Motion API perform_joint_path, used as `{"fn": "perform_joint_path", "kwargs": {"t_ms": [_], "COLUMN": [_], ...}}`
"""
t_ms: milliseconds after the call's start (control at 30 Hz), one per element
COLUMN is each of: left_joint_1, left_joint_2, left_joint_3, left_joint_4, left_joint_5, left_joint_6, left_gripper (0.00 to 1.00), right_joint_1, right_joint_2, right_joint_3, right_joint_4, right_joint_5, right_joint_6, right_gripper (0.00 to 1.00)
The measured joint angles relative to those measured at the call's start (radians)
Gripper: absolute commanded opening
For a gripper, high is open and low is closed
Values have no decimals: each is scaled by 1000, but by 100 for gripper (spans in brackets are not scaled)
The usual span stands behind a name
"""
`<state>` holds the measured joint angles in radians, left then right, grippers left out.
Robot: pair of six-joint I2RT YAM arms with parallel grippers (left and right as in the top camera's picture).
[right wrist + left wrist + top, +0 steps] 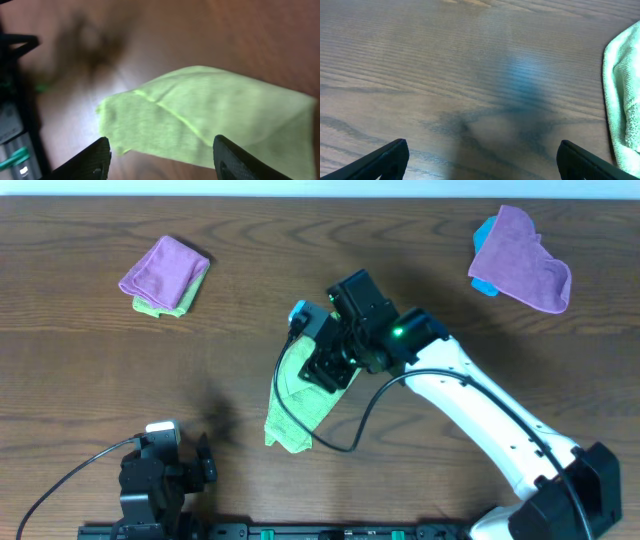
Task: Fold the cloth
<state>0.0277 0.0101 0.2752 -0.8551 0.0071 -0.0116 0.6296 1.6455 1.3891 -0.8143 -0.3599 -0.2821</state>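
Note:
The lime-green cloth (297, 405) lies folded in a long strip on the wooden table, near the middle. My right gripper (328, 370) hovers over its upper end, open and empty. In the right wrist view the cloth (200, 115) lies below the open fingers (162, 157), with a fold line across it. My left gripper (205, 465) rests at the front left, open and empty. In the left wrist view only the cloth's edge (625, 95) shows at the right, beyond the open fingers (482, 160).
A purple cloth on a green one (165, 273) lies at the back left. A purple cloth over a blue one (520, 258) lies at the back right. A black cable (350, 435) trails from the right arm across the cloth.

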Motion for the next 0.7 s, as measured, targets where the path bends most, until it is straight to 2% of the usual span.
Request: {"fn": "perform_joint_path", "kwargs": {"t_ms": [167, 433, 700], "left_joint_1": [0, 0, 0], "left_joint_2": [0, 0, 0], "left_joint_3": [0, 0, 0], "left_joint_4": [0, 2, 2], "left_joint_5": [0, 0, 0], "left_joint_6": [0, 0, 0], "left_gripper": [95, 95, 95], "right_joint_1": [-80, -231, -249], "right_joint_2": [57, 342, 421], "right_joint_3": [4, 4, 4], "right_joint_4": [19, 100, 178], "right_joint_5": [33, -93, -140], "right_joint_6": [53, 151, 207], "right_gripper": [63, 63, 61]}}
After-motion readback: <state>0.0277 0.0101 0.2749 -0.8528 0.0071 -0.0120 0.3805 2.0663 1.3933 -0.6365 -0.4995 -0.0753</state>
